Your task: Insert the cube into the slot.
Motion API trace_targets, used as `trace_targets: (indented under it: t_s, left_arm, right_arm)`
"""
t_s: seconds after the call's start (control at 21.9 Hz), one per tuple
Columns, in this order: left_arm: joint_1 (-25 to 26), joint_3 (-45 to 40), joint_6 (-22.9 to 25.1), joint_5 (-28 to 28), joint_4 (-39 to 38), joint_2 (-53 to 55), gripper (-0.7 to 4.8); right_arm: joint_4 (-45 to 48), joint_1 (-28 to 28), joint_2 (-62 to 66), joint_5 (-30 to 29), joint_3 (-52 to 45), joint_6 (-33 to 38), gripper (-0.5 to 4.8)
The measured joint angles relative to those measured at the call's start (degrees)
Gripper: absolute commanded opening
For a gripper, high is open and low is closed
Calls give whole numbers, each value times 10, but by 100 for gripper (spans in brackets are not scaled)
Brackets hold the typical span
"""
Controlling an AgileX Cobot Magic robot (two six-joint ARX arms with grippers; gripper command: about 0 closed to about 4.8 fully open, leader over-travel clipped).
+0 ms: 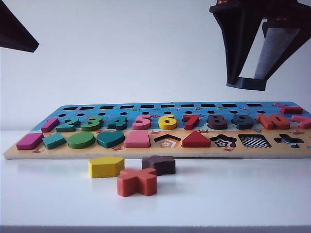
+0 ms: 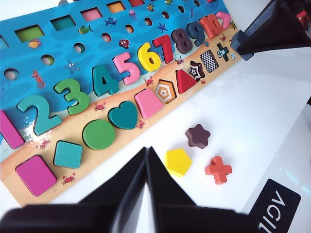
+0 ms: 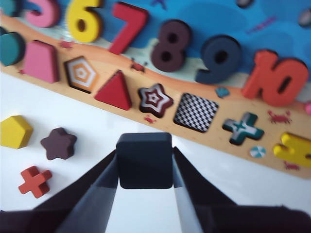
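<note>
White desk (image 1: 243, 194), plain pale wall behind, puzzle board (image 1: 160, 150) lying flat. The right wrist view shows the cube (image 3: 144, 160), pinched in the right tool (image 3: 144, 167) up above the desk, near the checkered slot (image 3: 196, 112). Left tool (image 2: 147, 160) hangs pressed together, holding nothing, high up, to the left of the yellow pentagon (image 2: 177, 161)

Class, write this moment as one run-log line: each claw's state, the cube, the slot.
right claw: shut on cube, above table | left claw: shut, empty, near board | checkered square slot: empty | step: insertion pending
</note>
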Motion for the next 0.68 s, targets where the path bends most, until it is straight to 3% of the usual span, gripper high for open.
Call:
trace_targets:
  t_s: [0.18,0.41,0.68]
  left_arm:
    - [0,0,0,0,0,0,9]
    - [0,0,0,0,0,0,10]
    - [0,0,0,0,0,0,9]
  right_arm:
    - [-9,0,0,2,0,9,35]
    - [-7,0,1,39,-6,41,32]
    - [9,-5,20,44,-19,58,30]
